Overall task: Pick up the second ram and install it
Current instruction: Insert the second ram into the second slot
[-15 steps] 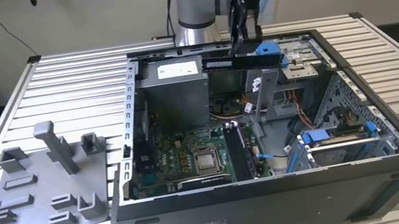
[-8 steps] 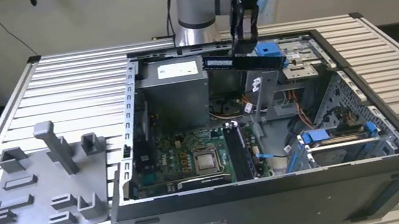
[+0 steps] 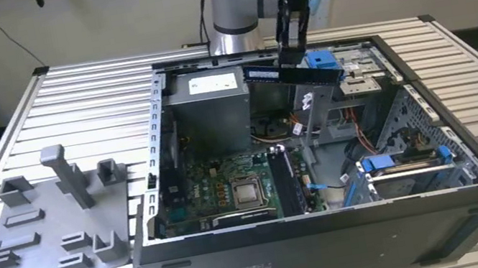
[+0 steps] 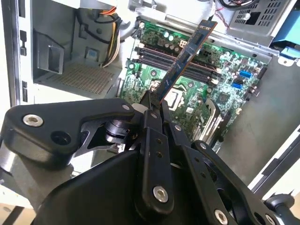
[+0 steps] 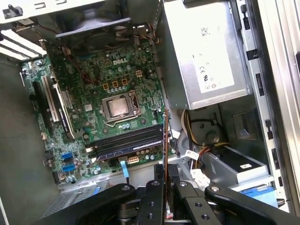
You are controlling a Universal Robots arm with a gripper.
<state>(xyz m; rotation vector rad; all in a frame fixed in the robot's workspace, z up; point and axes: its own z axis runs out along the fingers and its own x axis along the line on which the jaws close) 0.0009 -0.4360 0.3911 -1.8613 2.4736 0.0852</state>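
Observation:
The second ram, a slim dark stick, hangs level above the open computer case, over its rear half. My gripper is shut on the stick's upper edge from above. In the second wrist view the ram juts out from the gripper toward the green motherboard and its long black slots. In the first wrist view the ram appears edge-on, held by the gripper, close to the memory slots beside the processor socket.
The grey power supply fills the case's back corner at the exterior view's left. A blue-latched drive cage sits at the front right. A grey fixture plate with upright blocks lies on the slatted table left of the case.

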